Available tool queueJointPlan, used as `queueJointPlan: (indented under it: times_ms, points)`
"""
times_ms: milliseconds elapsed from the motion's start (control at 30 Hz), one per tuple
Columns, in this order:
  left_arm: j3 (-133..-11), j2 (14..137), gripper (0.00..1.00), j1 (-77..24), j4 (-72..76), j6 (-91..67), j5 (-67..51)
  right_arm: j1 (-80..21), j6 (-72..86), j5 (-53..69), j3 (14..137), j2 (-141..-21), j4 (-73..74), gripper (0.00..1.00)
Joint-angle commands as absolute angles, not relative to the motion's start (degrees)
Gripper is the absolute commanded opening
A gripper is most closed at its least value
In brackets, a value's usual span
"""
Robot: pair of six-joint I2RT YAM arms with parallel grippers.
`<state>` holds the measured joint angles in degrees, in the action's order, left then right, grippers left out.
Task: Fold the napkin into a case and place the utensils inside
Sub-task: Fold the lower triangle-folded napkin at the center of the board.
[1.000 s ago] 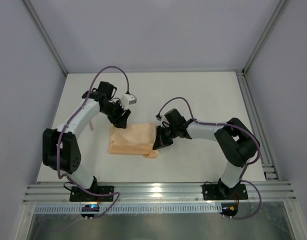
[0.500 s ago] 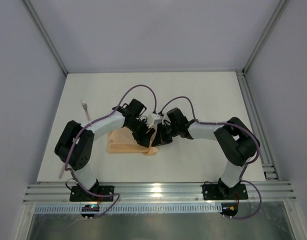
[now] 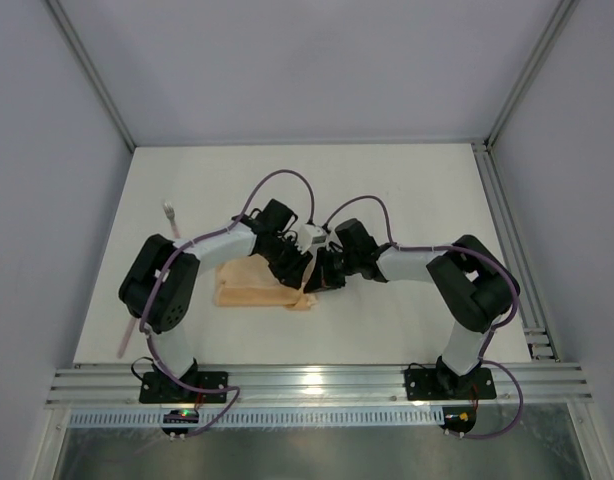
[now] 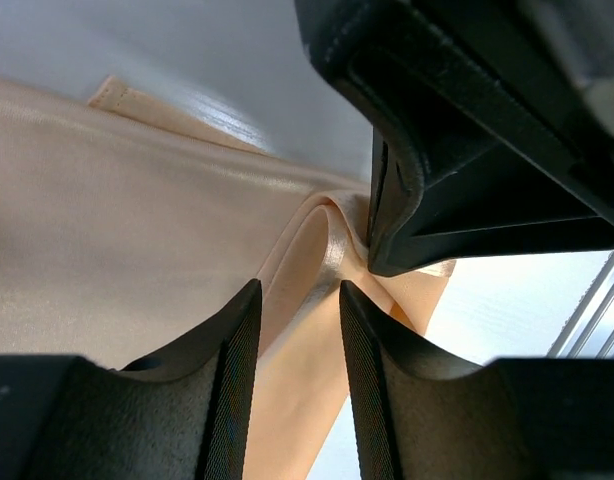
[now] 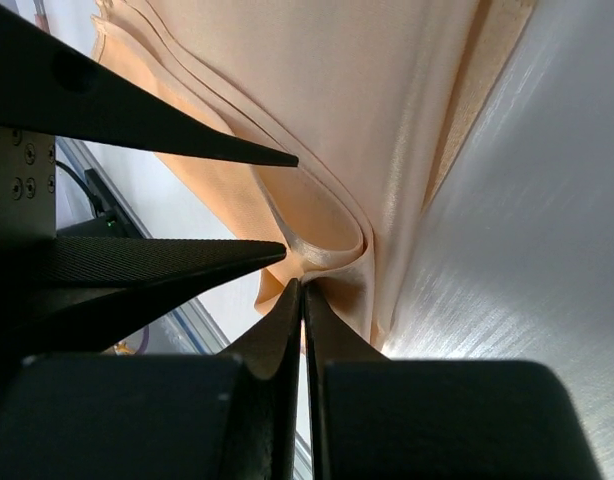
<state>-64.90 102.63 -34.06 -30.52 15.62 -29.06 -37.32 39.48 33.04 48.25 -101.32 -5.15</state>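
Fingers pressed together with barely a line of light between them, the right gripper [image 5: 302, 291] pinches a looped lip of the peach napkin [image 5: 387, 120] right at its tips. Nose to nose with it, the left gripper [image 4: 299, 300] holds its fingers [image 4: 232, 370] only narrowly apart. They straddle the raised ridge of cloth that runs back from that pinch, though whether the pads touch fabric cannot be told. Outward from the two sets of fingertips, the napkin lies as a folded, layered rectangle on the white table [image 3: 407, 190], stretching away behind the left fingers with stacked edges showing beside the right ones. The utensils [image 3: 171, 214] lie well apart from both grippers, out past the napkin's far end. One shows its whitish head, and what looks like another pink handle [image 3: 122, 340] sits partly hidden by the left arm [image 3: 217, 238]. The pouch appears formed but not yet opened or filled. The likely hazards come from the crowding. The left fingers could close on every layer rather than the top one, so no mouth opens. A pull from either side could drag the loose stack and undo its folds. The right gripper's hold, taken at the very edge, could slip free, and the fingertips could knock together.
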Motion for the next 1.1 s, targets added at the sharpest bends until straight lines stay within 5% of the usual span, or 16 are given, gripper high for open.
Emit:
queueJointPlan:
  times_ms: [0,333,700,1067]
  points:
    - [-66.96,104.23,0.38,-34.98,-31.63,15.38,-27.86,-37.27,41.04,31.99,48.43,-100.99,-8.87,0.03]
    - [-66.18,105.03,0.13,-36.03,-33.40,16.96,-26.98,-37.27,43.51,28.31,48.78,-99.75,-8.53,0.03]
    - [-66.80,104.33,0.00,-35.95,-33.49,16.61,-26.63,-37.00,38.50,25.40,44.39,-90.28,-6.24,0.22]
    - [-68.20,104.59,0.00,-35.95,-34.36,16.26,-27.16,-41.22,35.42,25.75,40.69,-89.12,-11.59,0.38]
